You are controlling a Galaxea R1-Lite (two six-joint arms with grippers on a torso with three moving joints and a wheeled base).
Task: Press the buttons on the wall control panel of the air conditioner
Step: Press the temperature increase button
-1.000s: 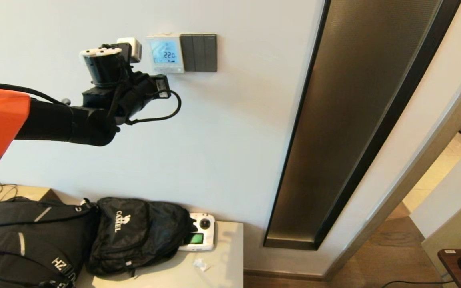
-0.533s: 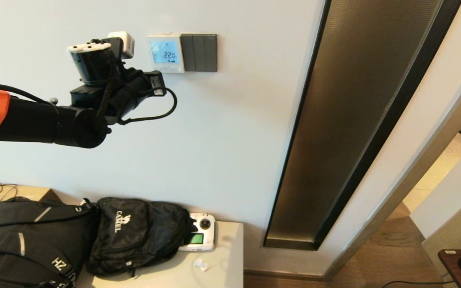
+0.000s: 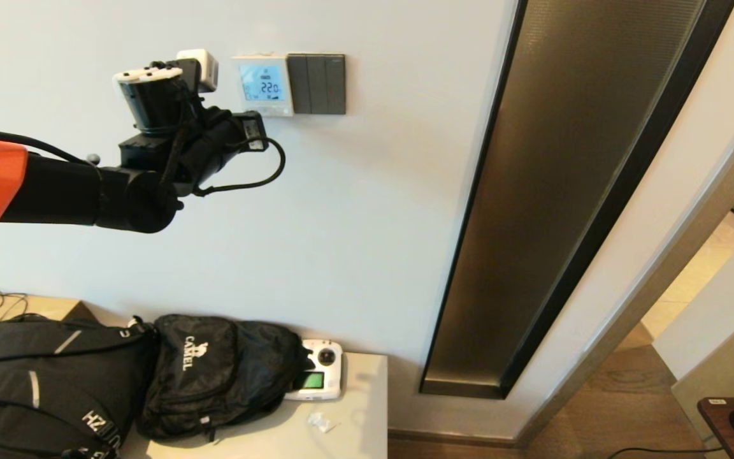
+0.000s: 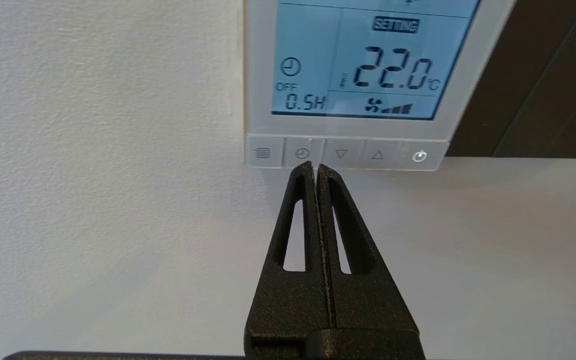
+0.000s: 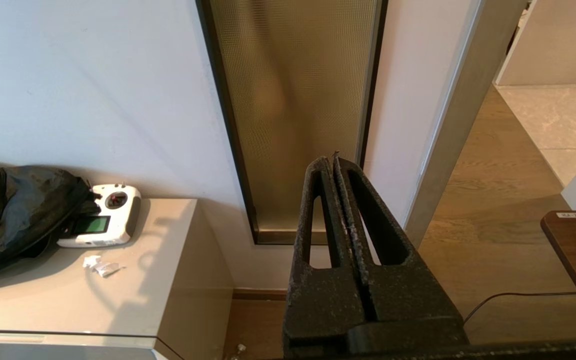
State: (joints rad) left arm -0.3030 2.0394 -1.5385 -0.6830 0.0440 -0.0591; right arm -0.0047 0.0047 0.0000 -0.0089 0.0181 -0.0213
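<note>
One pressing step in hand: the left tool (image 4: 315,167), pinched together and empty, points at the small pale clock button (image 4: 302,153).
The square white plastic wall panel (image 4: 460,95) shows 22.0; next, a short push toward 12 o'clock.

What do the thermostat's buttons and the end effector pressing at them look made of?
The buttons look like smooth, glossy pale plastic: they carry faint printed icons and a soft sheen, like the thermostat frame. The left end effector, shut just below the clock button, looks like matte black, grainy moulded plastic, possibly 3D-printed, with cut-out slots.
</note>
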